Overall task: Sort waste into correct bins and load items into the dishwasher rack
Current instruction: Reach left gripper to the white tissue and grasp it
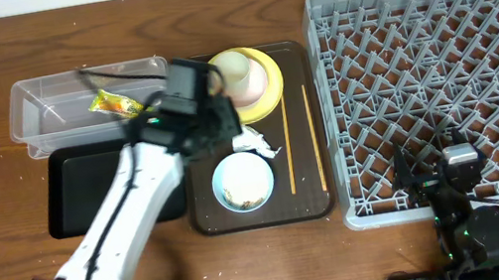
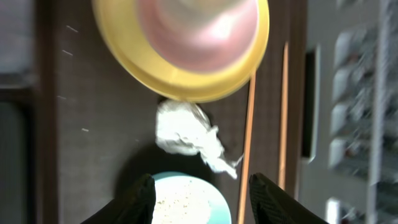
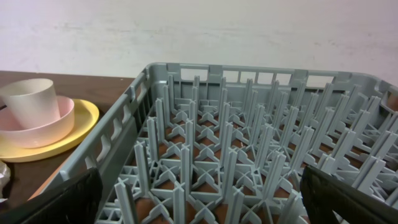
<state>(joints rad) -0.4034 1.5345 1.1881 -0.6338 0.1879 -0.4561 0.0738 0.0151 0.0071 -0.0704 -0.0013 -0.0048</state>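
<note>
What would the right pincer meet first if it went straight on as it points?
Most likely the upright pegs of the grey rack, straight ahead of the right pincer; depth is unclear.

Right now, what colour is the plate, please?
The plate is yellow, clearest in the left wrist view.

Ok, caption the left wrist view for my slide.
Open left gripper facing the crumpled white wrapper, which lies between the yellow plate and the light blue bowl, chopsticks alongside.
</note>
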